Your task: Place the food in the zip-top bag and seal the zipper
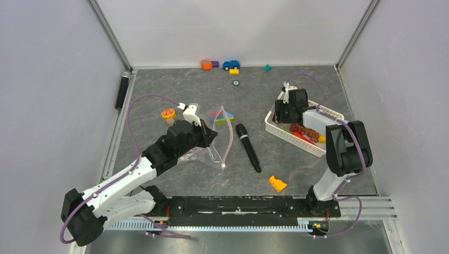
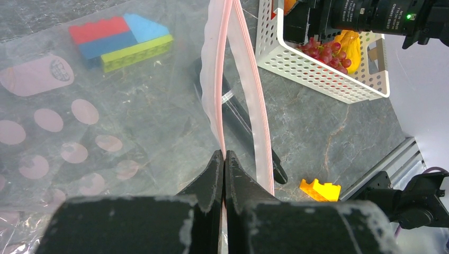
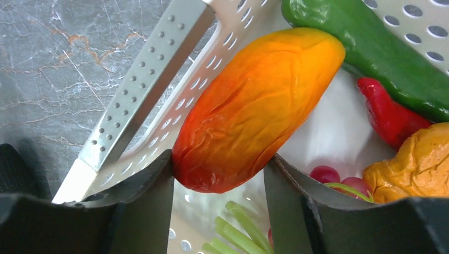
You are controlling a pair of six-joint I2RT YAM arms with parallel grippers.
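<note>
The clear zip-top bag (image 1: 212, 151) with pinkish dots (image 2: 79, 132) lies left of centre, its mouth gaping. My left gripper (image 2: 224, 156) is shut on one side of the pale-pink zipper (image 2: 222, 79), holding that lip up. The food lies in the white lattice basket (image 1: 296, 138) on the right. My right gripper (image 3: 218, 169) reaches into the basket, both fingers pressed against an orange-red toy fruit (image 3: 254, 106). Beside it lie a green pepper (image 3: 381, 53), a red chili (image 3: 389, 116), a yellow-orange piece (image 3: 418, 164) and dark red grapes (image 3: 325, 173).
A black microphone (image 1: 248, 147) lies right of the bag mouth. Stacked coloured bricks (image 2: 122, 42) sit behind the bag. An orange wedge block (image 1: 277, 183) rests near the front. Small toys (image 1: 231, 65) line the back wall. The basket wall (image 3: 143, 84) is close to my right gripper's left finger.
</note>
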